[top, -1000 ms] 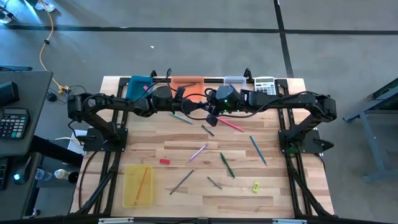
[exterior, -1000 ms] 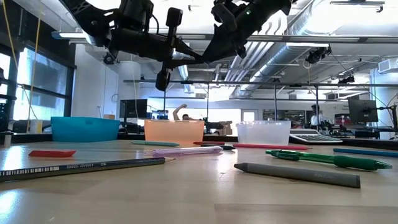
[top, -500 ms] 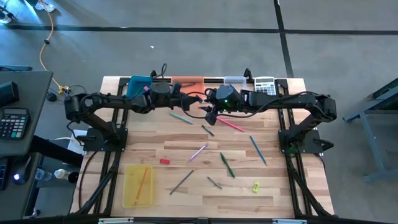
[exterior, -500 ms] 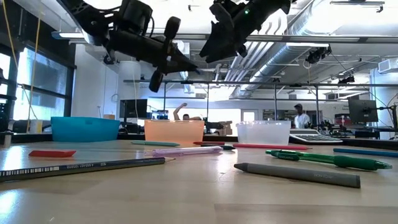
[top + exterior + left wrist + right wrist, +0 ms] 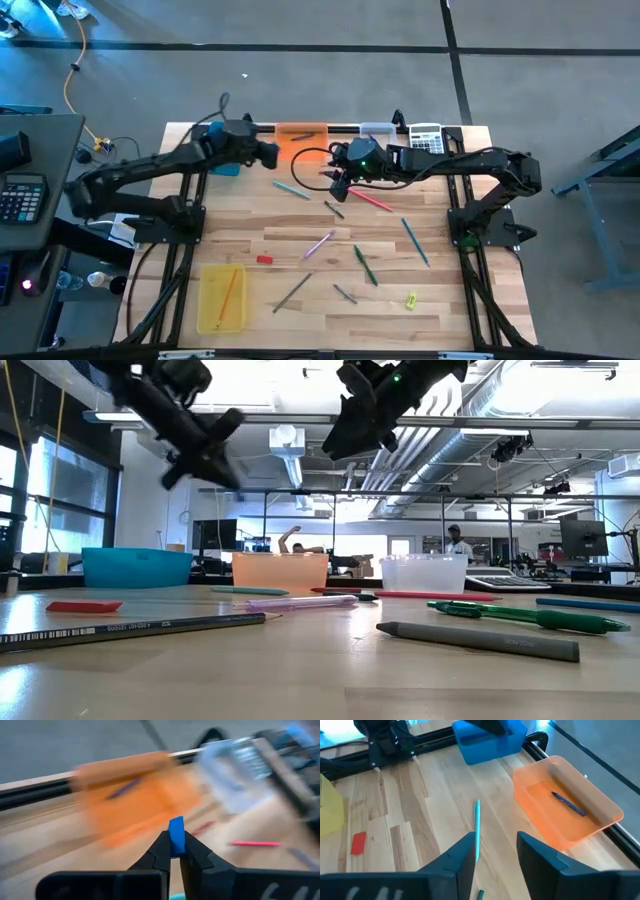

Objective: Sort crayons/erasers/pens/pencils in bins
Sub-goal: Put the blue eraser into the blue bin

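My left gripper (image 5: 271, 154) hangs above the table's far side, between the blue bin (image 5: 224, 138) and the orange bin (image 5: 301, 134), and is shut on a small blue block (image 5: 176, 827). My right gripper (image 5: 495, 840) is open and hovers over the far middle of the table (image 5: 338, 181), above a teal pen (image 5: 477, 830) that lies flat on the wood. The orange bin (image 5: 565, 812) holds a blue pen (image 5: 567, 803). A red eraser (image 5: 264, 259), pens, pencils and crayons lie scattered on the table. My left gripper pinches the small blue block (image 5: 176, 831) between its two fingertips. The block's upper end sticks out past the tips. It is lifted clear of the table.
A clear bin (image 5: 377, 129) and a grey calculator (image 5: 426, 136) stand at the far edge. The yellow bin (image 5: 221, 297), near left, holds an orange pencil. A green pen (image 5: 365, 265), a blue pen (image 5: 415, 241), a pink pencil (image 5: 318, 244) and grey sticks lie mid-table.
My left arm has swung from beside the right gripper toward the table's left, still shut on the blue block; its wrist view is blurred by the motion.
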`<state>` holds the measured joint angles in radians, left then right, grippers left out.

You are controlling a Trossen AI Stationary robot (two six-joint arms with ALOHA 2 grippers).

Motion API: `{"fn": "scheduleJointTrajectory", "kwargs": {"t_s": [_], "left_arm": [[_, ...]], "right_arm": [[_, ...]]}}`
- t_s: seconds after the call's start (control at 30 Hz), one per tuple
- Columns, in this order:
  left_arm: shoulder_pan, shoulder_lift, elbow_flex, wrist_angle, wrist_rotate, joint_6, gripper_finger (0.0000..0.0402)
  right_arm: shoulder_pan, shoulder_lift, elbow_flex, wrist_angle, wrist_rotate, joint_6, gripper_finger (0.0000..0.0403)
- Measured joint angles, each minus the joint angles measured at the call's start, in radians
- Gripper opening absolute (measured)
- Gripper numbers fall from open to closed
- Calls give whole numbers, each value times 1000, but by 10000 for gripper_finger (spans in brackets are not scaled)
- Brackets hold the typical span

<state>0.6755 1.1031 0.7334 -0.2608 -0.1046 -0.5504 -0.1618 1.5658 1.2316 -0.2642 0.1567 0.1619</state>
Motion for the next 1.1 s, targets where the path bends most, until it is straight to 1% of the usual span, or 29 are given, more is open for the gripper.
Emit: {"fn": "scheduleJointTrajectory", "kwargs": {"t_s": [0.1, 0.17, 0.3, 0.37, 0.53, 0.7, 0.9, 1.0, 1.1], "left_arm": [[36, -50, 0, -135, -54, 13, 4], [57, -64, 0, -197, -64, 18, 4], [92, -48, 23, -331, -57, 44, 3], [103, -25, 51, -389, -72, 67, 3], [148, 61, 124, -495, -124, 130, 3], [214, 189, 163, -550, -118, 212, 3], [264, 316, 214, -591, -73, 275, 4], [282, 363, 254, -632, -72, 298, 5], [301, 405, 297, -680, -94, 321, 6]], "right_arm": [[-1, 0, 0, 0, -3, -13, 106], [-2, 0, 0, 0, -6, -17, 91], [-2, 0, 0, 0, -12, -57, 67], [-7, 0, 0, 3, -17, -66, 56], [-30, 0, 0, 6, -65, -77, 29], [-48, 0, 0, 23, -96, -77, 5], [-48, 0, 0, 58, -108, -77, 4], [-48, 0, 0, 58, -108, -77, 3], [-48, 0, 0, 58, -108, -80, 1]]}}
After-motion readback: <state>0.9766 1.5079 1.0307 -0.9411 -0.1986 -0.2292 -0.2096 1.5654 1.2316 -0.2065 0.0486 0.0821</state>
